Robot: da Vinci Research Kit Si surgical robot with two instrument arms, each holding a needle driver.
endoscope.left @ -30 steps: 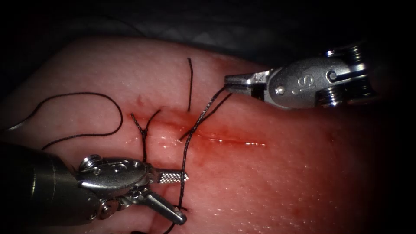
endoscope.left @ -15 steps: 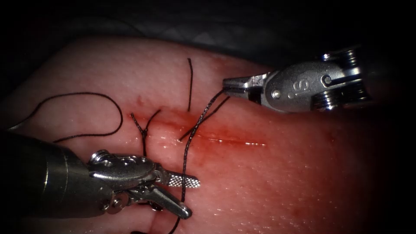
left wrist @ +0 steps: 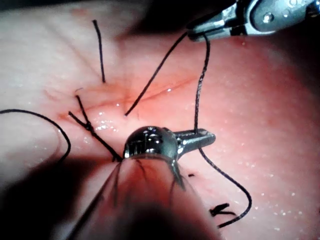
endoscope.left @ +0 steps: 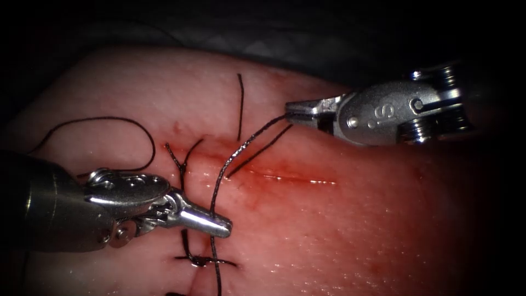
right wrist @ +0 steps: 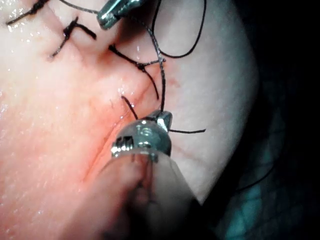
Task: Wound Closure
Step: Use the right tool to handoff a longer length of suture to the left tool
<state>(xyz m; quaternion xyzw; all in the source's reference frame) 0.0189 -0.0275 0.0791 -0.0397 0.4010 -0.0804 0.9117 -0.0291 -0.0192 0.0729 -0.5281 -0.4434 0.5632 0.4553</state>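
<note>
My left tool (endoscope.left: pixel 222 225) has its jaws closed on the thread (endoscope.left: pixel 235 153), low on the strand, below the cut (endoscope.left: pixel 285 176). From there the thread rises across the cut to my right tool (endoscope.left: pixel 290 111), whose jaws are closed on its upper part above the cut. A tied stitch (endoscope.left: pixel 182 161) sits just left of the strand on the tissue (endoscope.left: pixel 356 219).

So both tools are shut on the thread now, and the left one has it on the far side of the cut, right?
Not quite. The left tool holds the thread on the near side of the cut, toward the camera, as the endoscope view shows. The right tool is shut on the thread beyond the cut.
</note>
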